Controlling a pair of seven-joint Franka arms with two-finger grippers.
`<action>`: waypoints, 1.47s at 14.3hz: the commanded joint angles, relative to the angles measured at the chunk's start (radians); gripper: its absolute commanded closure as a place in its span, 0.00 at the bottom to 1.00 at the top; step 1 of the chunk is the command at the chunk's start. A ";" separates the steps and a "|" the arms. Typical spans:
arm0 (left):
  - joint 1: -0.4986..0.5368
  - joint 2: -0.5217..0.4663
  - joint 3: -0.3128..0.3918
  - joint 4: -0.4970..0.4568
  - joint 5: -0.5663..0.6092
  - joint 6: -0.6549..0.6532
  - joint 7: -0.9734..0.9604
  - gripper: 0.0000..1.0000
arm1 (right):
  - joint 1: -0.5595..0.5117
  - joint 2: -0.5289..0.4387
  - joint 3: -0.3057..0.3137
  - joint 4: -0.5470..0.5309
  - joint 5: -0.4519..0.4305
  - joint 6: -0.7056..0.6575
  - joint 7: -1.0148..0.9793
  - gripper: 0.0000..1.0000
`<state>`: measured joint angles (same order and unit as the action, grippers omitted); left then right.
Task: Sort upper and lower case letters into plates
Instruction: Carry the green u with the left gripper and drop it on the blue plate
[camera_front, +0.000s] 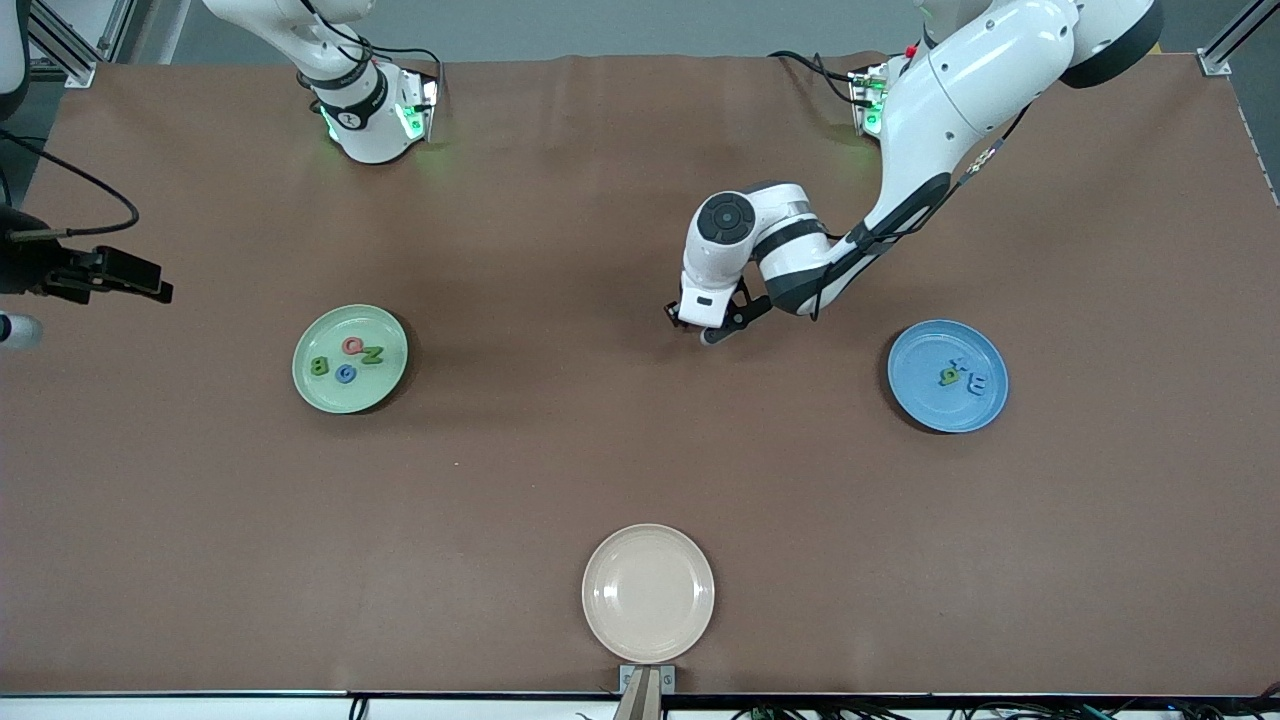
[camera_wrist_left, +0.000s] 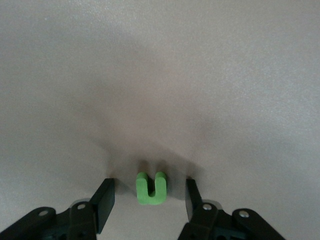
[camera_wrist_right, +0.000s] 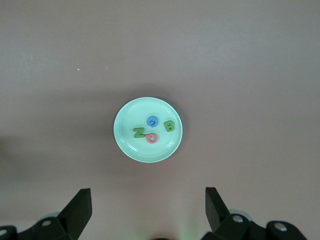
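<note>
- Left end effector (camera_wrist_left: 150, 197) low at the desk (camera_front: 560, 450), fingers (camera_wrist_left: 104, 202) parted either side of green letter (camera_wrist_left: 151, 188), not touching.
- Right end effector (camera_wrist_right: 148, 210) wide open, empty, above pale green plate (camera_wrist_right: 131, 145).

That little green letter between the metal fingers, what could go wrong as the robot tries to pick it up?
The small green foam letter lies flat on the brown table, with the left pincer straddling it, fingers apart. It sits about midway between the fingers, but closing may still nudge or twist it instead of gripping. Being so thin and tiny, it could also slip free on the way to the round blue plastic plate.
</note>
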<state>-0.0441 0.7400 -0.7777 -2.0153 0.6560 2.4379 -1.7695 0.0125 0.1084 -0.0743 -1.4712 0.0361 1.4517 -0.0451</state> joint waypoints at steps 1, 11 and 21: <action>-0.014 0.009 0.011 0.017 -0.016 0.004 -0.007 0.50 | -0.013 -0.072 0.022 -0.063 -0.027 0.015 0.016 0.00; 0.001 -0.016 0.005 0.039 -0.015 -0.087 0.004 0.92 | -0.028 -0.134 0.044 -0.095 -0.051 -0.005 0.016 0.00; 0.559 -0.149 -0.288 0.072 -0.107 -0.321 0.643 0.97 | -0.029 -0.170 0.045 -0.077 -0.038 -0.074 0.022 0.00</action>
<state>0.3848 0.6051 -0.9906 -1.8868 0.5670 2.1453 -1.2449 0.0090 -0.0307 -0.0572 -1.5262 0.0015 1.3907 -0.0435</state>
